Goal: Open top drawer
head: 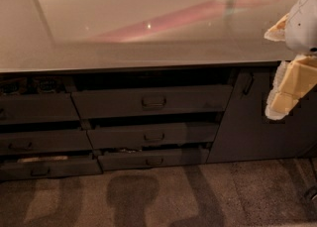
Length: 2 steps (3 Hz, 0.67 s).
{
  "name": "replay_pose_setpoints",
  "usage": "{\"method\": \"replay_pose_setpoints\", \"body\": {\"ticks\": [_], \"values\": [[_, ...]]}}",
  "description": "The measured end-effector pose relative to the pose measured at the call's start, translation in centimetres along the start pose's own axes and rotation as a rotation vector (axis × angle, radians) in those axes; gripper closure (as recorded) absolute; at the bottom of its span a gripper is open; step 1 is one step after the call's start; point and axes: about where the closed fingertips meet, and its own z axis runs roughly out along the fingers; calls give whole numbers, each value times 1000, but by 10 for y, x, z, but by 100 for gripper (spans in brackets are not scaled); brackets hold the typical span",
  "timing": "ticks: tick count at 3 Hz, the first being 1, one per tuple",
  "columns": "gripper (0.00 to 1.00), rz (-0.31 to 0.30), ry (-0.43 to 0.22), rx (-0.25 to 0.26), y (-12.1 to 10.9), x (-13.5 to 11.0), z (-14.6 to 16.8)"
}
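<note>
The top drawer (153,101) is the widest dark grey-brown front in the middle column, just under the countertop. It has a small dark loop handle (154,102) at its centre. A dark gap runs above the front, and its inner tray is hidden. My gripper (287,89), white with pale yellow parts, hangs at the right edge of the view in front of the cabinet door. It is well to the right of the drawer handle, higher up, and touches nothing.
Two narrower drawers (153,136) sit below the top drawer, and three more (37,108) stand in the left column. A tall cabinet door with a vertical handle (246,83) is at the right. A glossy countertop (138,32) spans above, with carpet (158,196) below.
</note>
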Motion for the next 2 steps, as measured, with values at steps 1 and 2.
{"method": "replay_pose_setpoints", "body": {"ticks": [1, 2], "values": [[0, 0, 0, 0, 0, 0, 0], [0, -26, -86, -37, 1, -2, -1]]}}
